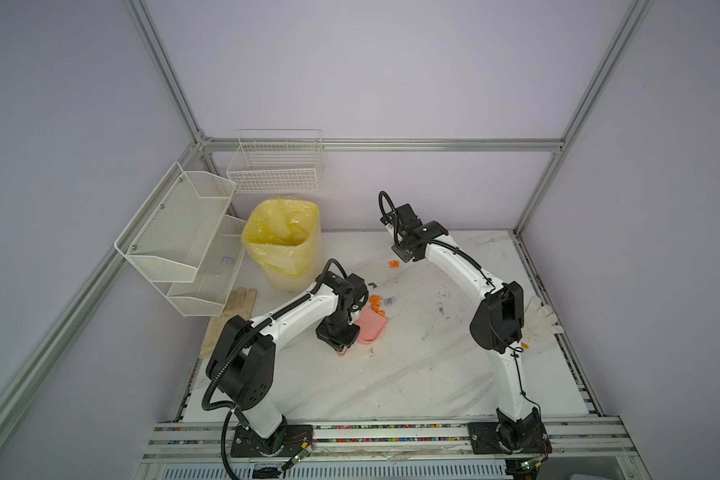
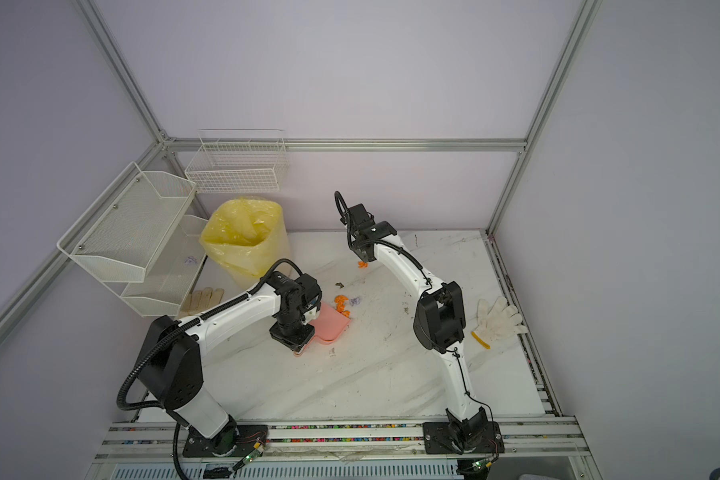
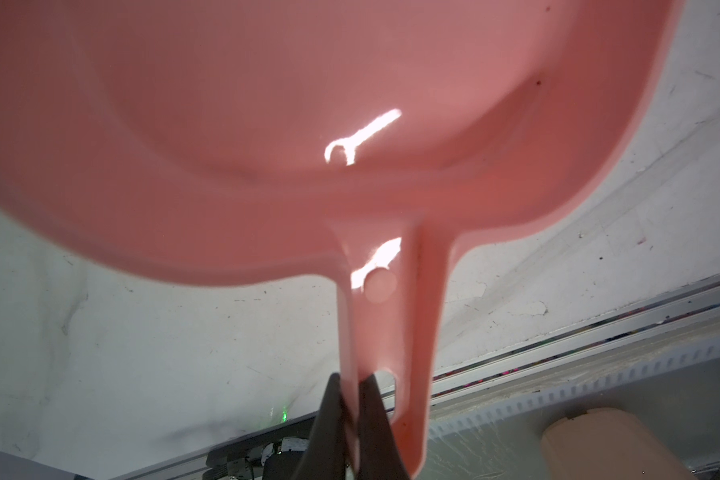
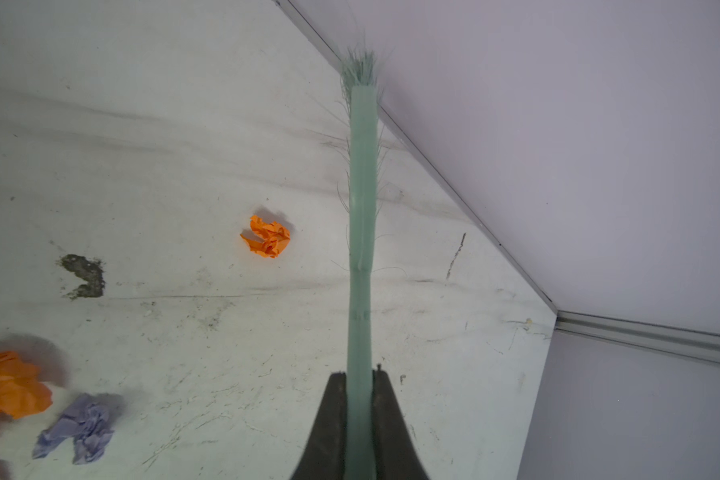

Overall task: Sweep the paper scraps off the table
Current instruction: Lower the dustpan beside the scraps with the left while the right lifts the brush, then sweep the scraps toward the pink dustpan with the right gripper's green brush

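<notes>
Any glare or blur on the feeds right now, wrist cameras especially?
Left wrist view: the pink dustpan fills the frame, soft-focused, with two blown-out white glare patches. Right wrist view: the green brush is slightly blurred up close, while the orange scrap is sharp with a short shadow. Both top views: even light, no glare on the table.

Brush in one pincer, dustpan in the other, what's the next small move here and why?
Probably sweep the green brush in the right pincer against the lone orange scrap, pushing it toward the pink dustpan that the left pincer holds. That scrap lies apart on the table, while the other scraps sit bunched at the dustpan's mouth.
</notes>
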Controlling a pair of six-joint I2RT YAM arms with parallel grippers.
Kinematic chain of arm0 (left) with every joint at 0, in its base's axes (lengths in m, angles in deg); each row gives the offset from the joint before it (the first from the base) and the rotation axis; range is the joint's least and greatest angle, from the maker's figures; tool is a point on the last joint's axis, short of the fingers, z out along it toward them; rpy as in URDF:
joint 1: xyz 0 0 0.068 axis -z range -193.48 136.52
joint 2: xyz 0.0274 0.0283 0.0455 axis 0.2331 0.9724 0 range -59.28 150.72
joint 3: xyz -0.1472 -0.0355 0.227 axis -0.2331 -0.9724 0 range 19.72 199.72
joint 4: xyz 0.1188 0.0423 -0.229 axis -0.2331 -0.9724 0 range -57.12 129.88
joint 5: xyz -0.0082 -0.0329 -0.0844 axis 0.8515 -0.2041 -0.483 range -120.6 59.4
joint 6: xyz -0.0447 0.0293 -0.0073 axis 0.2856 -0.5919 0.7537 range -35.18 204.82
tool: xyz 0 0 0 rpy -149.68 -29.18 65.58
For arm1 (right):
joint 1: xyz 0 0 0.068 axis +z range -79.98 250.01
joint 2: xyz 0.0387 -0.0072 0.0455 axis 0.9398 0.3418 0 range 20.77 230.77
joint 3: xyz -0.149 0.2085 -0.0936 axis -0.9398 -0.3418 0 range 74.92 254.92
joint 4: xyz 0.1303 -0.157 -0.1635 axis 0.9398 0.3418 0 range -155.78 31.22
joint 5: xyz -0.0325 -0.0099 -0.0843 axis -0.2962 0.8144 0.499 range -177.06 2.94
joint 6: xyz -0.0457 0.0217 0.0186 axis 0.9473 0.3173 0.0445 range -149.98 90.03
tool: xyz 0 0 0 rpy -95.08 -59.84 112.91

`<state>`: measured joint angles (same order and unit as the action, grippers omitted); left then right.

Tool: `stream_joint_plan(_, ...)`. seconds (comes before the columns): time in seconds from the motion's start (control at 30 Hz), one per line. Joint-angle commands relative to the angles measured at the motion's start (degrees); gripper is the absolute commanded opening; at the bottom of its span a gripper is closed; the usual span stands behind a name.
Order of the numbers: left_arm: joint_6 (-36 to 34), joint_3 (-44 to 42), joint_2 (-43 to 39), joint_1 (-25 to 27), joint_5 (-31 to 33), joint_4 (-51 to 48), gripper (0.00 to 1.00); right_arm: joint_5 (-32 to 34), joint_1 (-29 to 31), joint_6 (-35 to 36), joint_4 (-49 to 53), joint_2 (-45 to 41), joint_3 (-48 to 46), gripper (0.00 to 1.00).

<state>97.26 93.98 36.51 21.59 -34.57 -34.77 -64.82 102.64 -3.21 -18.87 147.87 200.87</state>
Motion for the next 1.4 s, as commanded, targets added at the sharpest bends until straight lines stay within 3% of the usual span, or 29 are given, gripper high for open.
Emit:
stream_joint_plan(0.0, 0.74, -2.01, 0.21, 0.48, -1.32, -0.36, 0.0, 2.26, 0.31, 7.29, -0.56, 1.5, -0.45, 0.0)
stream_joint_plan(0.2, 0.83, -1.73, 1.04, 1.59, -1.66, -0.06, 0.0, 2.04, 1.74, 9.77, -4.71, -0.72, -8.05, 0.0)
stream_joint_plan(0.83, 0.15, -5.97, 1.1, 1.76, -0.46, 3.55, 0.0, 6.64, 6.78, 11.14, -6.25, -2.29, -16.0, 0.0)
stream_joint_plan(1.07, 0.14, -7.22, 0.44, 1.59, -0.08, 4.18, 0.0, 7.28, 8.61, 5.55, 1.86, -1.62, -14.0, 0.0)
stream_joint_plan(1.37, 0.3, -7.63, 0.76, 1.49, 0.72, 4.87, 0.0, 1.22, 11.3, 2.49, -0.7, -6.82, -21.77, 0.0)
